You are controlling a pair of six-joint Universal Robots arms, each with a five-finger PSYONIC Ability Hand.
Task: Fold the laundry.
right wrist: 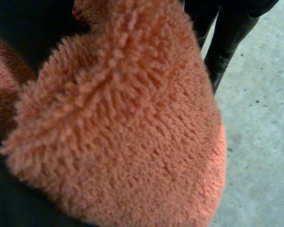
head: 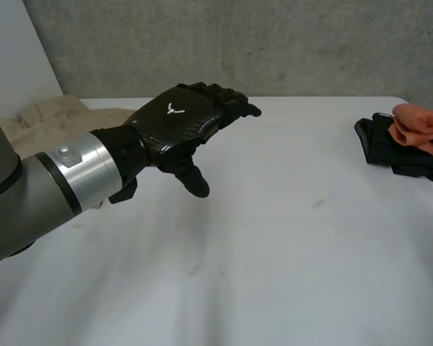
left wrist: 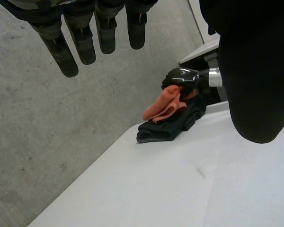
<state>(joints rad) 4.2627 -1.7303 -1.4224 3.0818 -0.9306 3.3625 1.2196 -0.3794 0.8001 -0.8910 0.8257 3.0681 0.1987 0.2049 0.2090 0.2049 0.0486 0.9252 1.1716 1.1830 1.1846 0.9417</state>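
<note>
L arm (head: 29, 194) comes in from 8 o'clock, forearm approx level. The left robot hand (head: 179, 124) hovers palm-down over the desk (head: 274, 238), fingers loosely apart, thumb hanging, nothing held. At its 3 o'clock, well apart, an orange towel (head: 418, 124) lies on a black garment (head: 393, 151). On the towel sits the right robot hand (left wrist: 181, 78); grip: can't tell. Beige cloth (head: 47, 119) at 9 o'clock.

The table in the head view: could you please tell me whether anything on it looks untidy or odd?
Nothing is damaged or spilled. The orange cloth lies bunched on a rumpled black garment at the table's right edge, and a beige cloth sits crumpled at the far left.
</note>
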